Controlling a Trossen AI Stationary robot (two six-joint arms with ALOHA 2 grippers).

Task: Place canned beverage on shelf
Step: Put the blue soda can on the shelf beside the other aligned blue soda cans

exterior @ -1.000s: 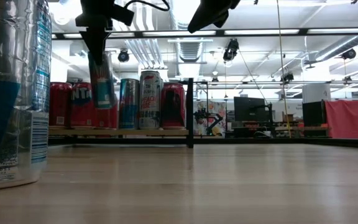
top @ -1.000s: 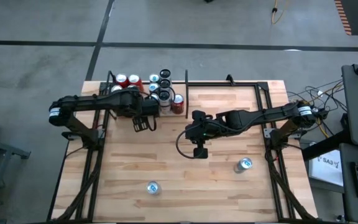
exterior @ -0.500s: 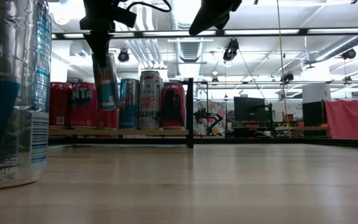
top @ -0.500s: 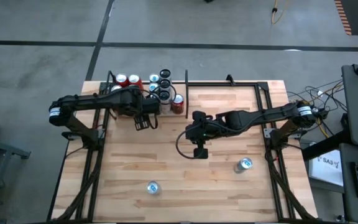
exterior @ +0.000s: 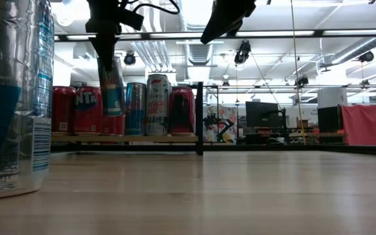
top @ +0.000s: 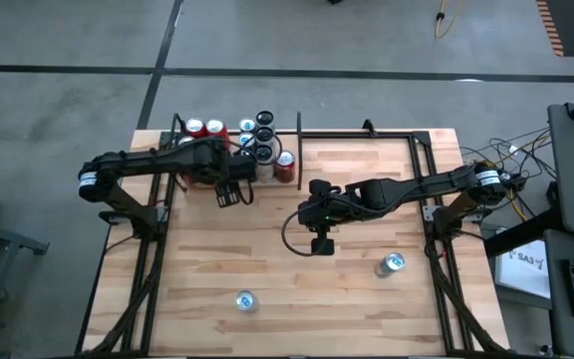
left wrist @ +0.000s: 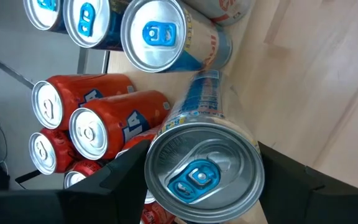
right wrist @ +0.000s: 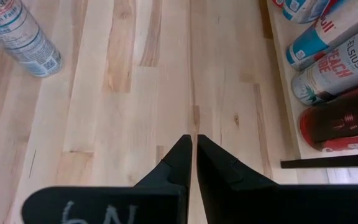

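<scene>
High view: left gripper at the front edge of the narrow black-framed, wood-floored shelf.

Low view: it hangs above the shelf's cans.

Left wrist view: fingers grasp a slim silver-and-blue beverage can.

Right wrist view: right gripper clenched, empty, above the light wooden table.

Slim silver-and-blue can clamped between left gripper fingers, upright, slightly tilted, lifted above shelf floor, blue tab on top. Hangs at front edge of shelf, at 11 o'clock on table: narrow black-frame bay, light wood floor, already crowded with upright red, blue, white cans.
</scene>
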